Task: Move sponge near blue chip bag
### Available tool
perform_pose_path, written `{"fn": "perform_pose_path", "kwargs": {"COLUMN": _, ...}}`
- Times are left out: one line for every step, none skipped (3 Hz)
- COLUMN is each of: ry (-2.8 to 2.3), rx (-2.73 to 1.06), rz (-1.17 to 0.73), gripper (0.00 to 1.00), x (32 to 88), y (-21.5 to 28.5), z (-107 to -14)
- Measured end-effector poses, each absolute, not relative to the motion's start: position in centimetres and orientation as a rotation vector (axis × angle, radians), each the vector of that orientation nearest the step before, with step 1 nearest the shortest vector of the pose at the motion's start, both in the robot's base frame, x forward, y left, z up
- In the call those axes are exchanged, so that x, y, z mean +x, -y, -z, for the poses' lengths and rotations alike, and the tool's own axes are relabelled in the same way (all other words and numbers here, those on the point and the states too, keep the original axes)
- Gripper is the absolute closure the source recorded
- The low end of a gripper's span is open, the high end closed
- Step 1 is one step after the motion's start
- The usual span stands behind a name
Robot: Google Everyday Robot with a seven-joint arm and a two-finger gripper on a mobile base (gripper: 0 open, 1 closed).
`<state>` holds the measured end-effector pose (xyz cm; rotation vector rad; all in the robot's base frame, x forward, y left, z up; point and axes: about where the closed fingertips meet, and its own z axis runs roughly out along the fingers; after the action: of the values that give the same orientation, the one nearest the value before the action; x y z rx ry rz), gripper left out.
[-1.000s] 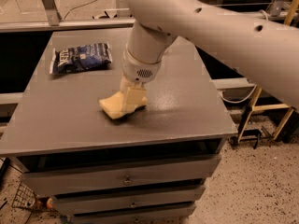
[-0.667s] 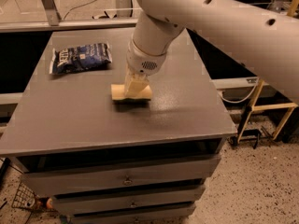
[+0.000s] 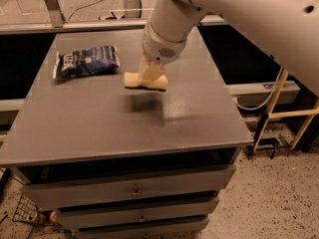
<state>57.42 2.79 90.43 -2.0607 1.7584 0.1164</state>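
Observation:
The pale yellow sponge (image 3: 133,81) hangs a little above the grey table (image 3: 99,128), its shadow on the top below it. My gripper (image 3: 149,74) comes down from the big white arm and is shut on the sponge, covering its right part. The blue chip bag (image 3: 87,61) lies flat at the table's back left, a short way left of the sponge and not touching it.
The table is a drawer cabinet with a front edge (image 3: 124,156) and right edge (image 3: 227,91). A yellow-framed stand (image 3: 289,113) with a cable is on the floor to the right. Metal frame bars (image 3: 50,4) run behind the table.
My gripper has lifted the sponge off the table and carried it a little back. The bag has not moved.

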Motion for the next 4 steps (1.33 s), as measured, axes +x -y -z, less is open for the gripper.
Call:
{"fn": "perform_pose_path", "kwargs": {"ry": -1.723, "rx": -2.058, "rz": -0.063, "gripper": 1.00, "x": 58.8, "y": -3.7, "z": -90.9}}
{"fn": "perform_pose_path", "kwargs": {"ry": -1.628, "rx": -2.067, "rz": 0.015, "gripper": 1.00, "x": 62.0, "y": -6.0, "z": -92.1}}
{"fn": "perform_pose_path", "kwargs": {"ry": -1.539, "rx": -2.104, "rz": 0.058, "gripper": 1.00, "x": 64.3, "y": -9.2, "z": -92.3}}
{"fn": "perform_pose_path", "kwargs": {"ry": -1.488, "rx": -2.147, "rz": 0.058, "gripper": 1.00, "x": 66.0, "y": -12.1, "z": -90.9}}
